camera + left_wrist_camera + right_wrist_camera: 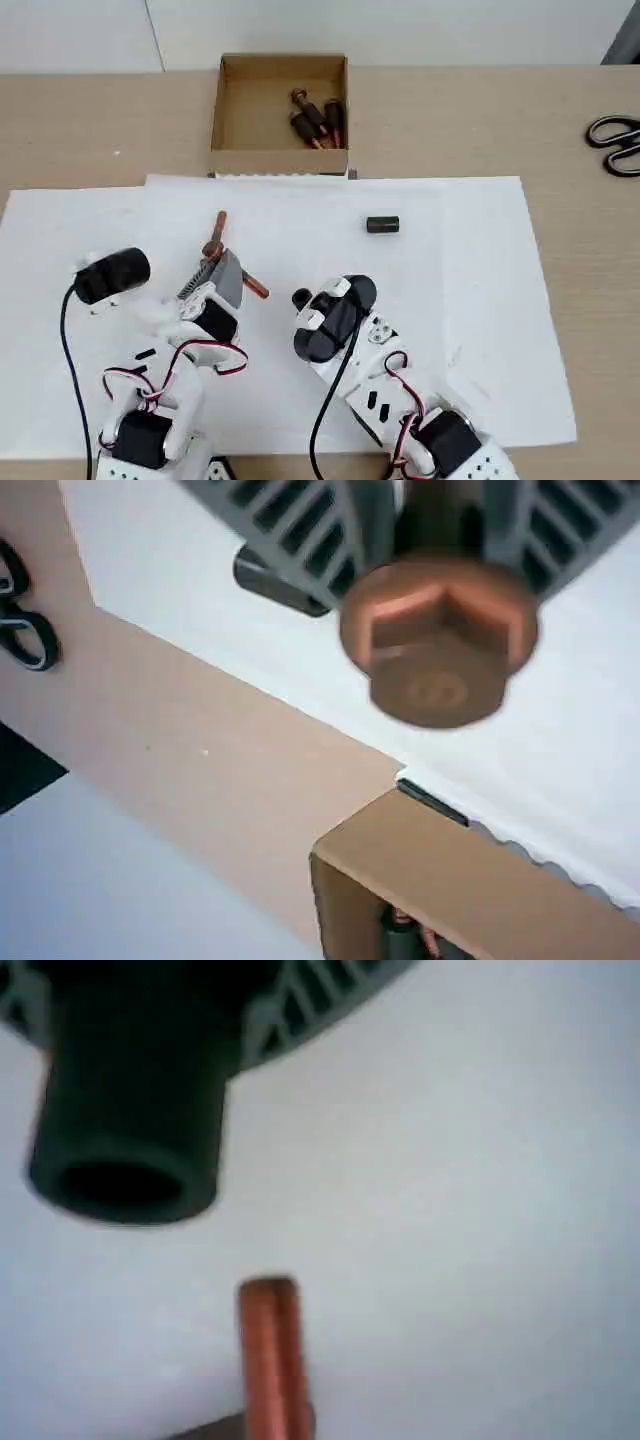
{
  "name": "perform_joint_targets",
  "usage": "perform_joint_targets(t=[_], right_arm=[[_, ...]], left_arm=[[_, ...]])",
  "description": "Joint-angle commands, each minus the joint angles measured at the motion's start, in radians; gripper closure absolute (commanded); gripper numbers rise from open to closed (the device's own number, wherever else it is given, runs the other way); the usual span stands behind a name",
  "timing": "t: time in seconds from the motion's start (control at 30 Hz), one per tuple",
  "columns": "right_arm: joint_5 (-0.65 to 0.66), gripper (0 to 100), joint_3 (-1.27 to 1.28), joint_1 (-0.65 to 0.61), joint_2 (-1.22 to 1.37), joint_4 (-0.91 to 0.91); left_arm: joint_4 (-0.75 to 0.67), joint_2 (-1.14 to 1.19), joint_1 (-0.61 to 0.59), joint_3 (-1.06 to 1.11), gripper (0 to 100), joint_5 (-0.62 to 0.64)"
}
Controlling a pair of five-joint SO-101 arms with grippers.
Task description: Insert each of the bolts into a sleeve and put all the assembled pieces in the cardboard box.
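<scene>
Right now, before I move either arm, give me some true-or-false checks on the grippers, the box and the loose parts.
1. The left gripper is shut on a bolt. True.
2. The right gripper is empty. False: it holds a black sleeve.
3. The cardboard box is empty. False: assembled pieces lie inside.
4. A loose sleeve lies on the paper. True.
5. The scissors lie on the paper. False: they lie on the bare table.

Black scissors (615,143) on wooden table (100,130), white paper sheet (480,300)
</scene>
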Motion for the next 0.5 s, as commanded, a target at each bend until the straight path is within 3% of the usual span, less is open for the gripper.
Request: perform_joint_targets(t=[0.0,0.3,0.47], right_arm=[[0.005,99.6,0.009,0.012,-0.008,-0.025],[0.011,99.6,0.046,-0.053,-0.008,-0.025],[0.087,99.6,0.048,-0.051,-0.008,-0.025]], left_arm=[[0.002,-0.009,0.005,-0.082,99,0.028],[0.003,-0.009,0.080,-0.097,99,0.029],[0.003,-0.009,0.127,-0.097,99,0.026]])
